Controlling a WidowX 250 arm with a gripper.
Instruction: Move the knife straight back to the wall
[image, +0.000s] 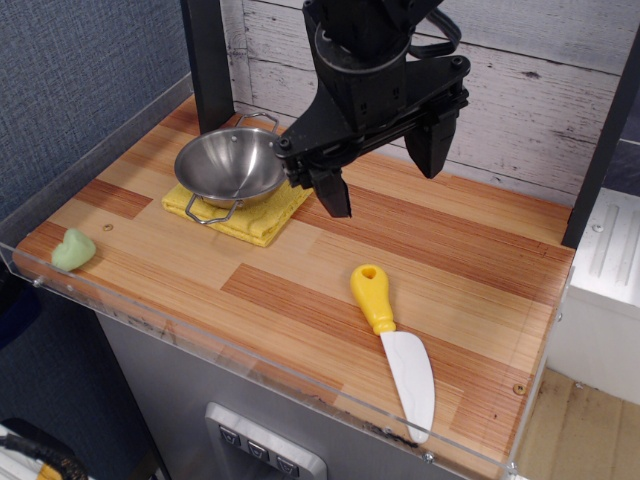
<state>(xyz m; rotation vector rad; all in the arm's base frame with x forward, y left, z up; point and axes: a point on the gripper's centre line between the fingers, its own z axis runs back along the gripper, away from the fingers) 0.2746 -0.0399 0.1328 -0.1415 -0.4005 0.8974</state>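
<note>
While the gripper (385, 165) hangs wide open, holding nothing | knife (396, 347) lies near front edge, far from wall (520, 80) | advice: descend on yellow handle, grasp squarely, move straight back.

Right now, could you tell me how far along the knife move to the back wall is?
Nothing looks done yet: the knife lies near the front edge of the wooden table, far from the plank wall. In hand: nothing; the gripper hangs open and empty above the table, behind the knife. Left: descend, grasp the knife and carry it straight back to the wall.
</note>
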